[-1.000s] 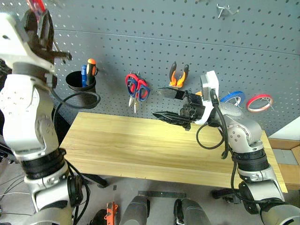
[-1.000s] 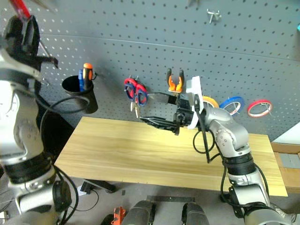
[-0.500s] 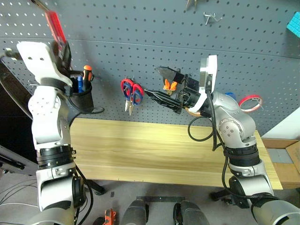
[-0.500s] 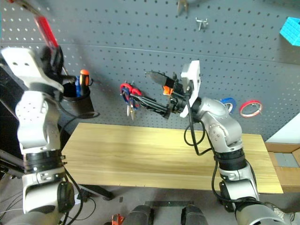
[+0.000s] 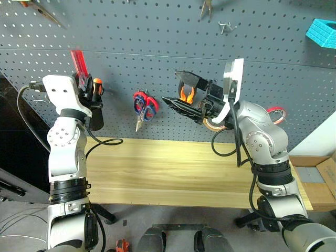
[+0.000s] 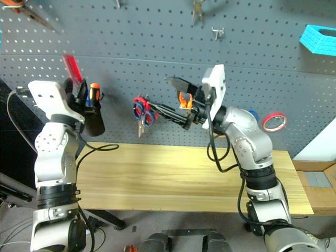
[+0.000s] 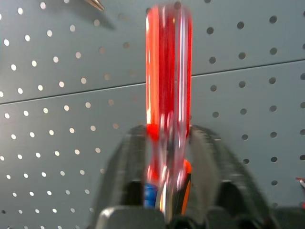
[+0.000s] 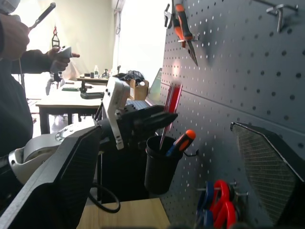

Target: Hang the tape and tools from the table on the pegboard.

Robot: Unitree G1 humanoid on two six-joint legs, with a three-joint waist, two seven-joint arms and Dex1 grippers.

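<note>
Grey pegboard (image 5: 157,31) rises behind the bare light-wood table (image 5: 173,173). At its left side the left gripper (image 5: 84,86) stands above a black cup (image 5: 94,113), its fingers parted either side of the red-handled screwdriver (image 5: 77,62), whose tip is inside the cup. The right gripper (image 5: 181,92) hangs wide open and empty beside the hung pliers (image 5: 185,93).

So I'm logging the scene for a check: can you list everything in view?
pegboard: one, dark grey, behind the table
table: one, light wood, below the pegboard
cup: one, black, on the pegboard's left side
screwdrivers: two, one with a clear red handle, over the cup, between the left gripper's fingers, one with an orange and black handle, in the cup
scissors: one, red and blue handles, hanging mid-board
pliers: two, orange, one behind the right gripper, one at the upper left
red tape ring: one, right side of the pegboard
basket: one, turquoise, upper right
left gripper: at the cup
right gripper: open, before the pliers
</note>
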